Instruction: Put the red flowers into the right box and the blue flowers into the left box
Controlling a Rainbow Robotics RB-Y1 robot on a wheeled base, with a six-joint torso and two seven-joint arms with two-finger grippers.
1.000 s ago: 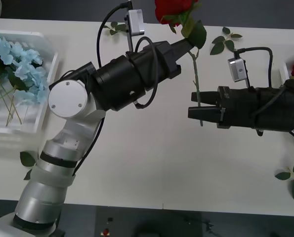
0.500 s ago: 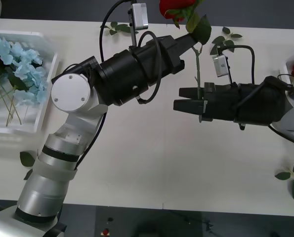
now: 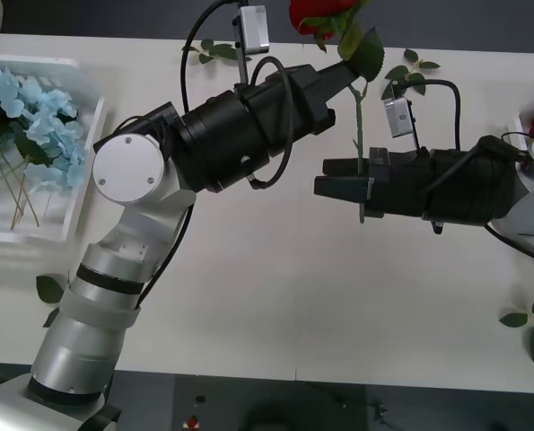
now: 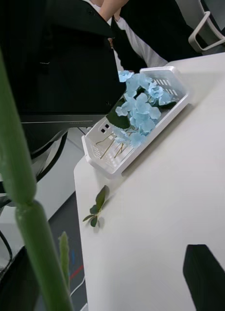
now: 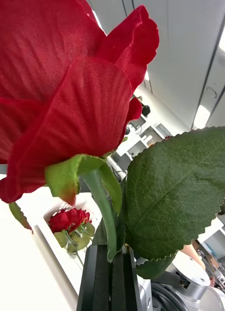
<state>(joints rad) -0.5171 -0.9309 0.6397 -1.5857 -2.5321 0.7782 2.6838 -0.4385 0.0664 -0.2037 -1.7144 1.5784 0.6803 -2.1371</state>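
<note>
Office or lab workroom, not a home. Long white table (image 3: 267,305) on a dark floor, staged with artificial flowers and white plastic trays. Off beyond the left gripper (image 5: 110,272), high up: pale wall panels and a long ceiling strip light (image 5: 202,116), typical office fit-out. Past the table's far edge from the right gripper (image 3: 334,187): an office chair's white armrest (image 4: 204,29) and a seated person in dark clothing (image 4: 156,29). Cabled robot arms suggest a robotics test setup.
</note>
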